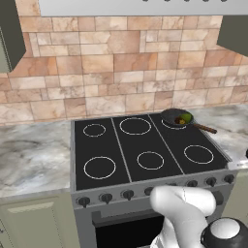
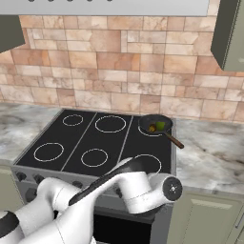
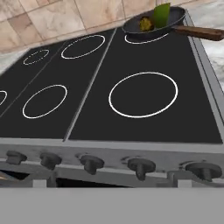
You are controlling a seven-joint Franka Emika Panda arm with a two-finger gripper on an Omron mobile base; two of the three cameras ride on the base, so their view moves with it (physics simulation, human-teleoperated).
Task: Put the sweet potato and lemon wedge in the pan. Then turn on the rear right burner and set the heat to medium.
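A small dark frying pan [image 1: 177, 117] sits at the far right corner of a black glass cooktop [image 1: 145, 145], covering most of the rear right burner [image 3: 146, 39], whose white ring peeks out at the pan's near edge. No red glow can be made out on that ring, so the burner is probably not yet on. Inside the pan lie the sweet potato [image 3: 145, 23], a small orange-brown lump, and just to its right, close enough that they may touch, the lemon wedge [image 3: 161, 15], yellow-green and leaning against the pan wall. Both foods appear to be placed already. The pan's long brown handle [image 3: 200, 32] points right and toward the viewer, out over the stove's edge toward the marble desk [image 2: 212, 152]. Along the stove's near front runs a row of dark knobs [image 3: 141, 166]; the hand camera looks low across them, likely because a knob is the next target. Which knob governs the rear right burner cannot be read; no markings are legible. The white arm [image 2: 138, 186] is bent low in front of the stove. The claw's fingertips are visible at the bottom of the hand view, wide apart, so it is open.
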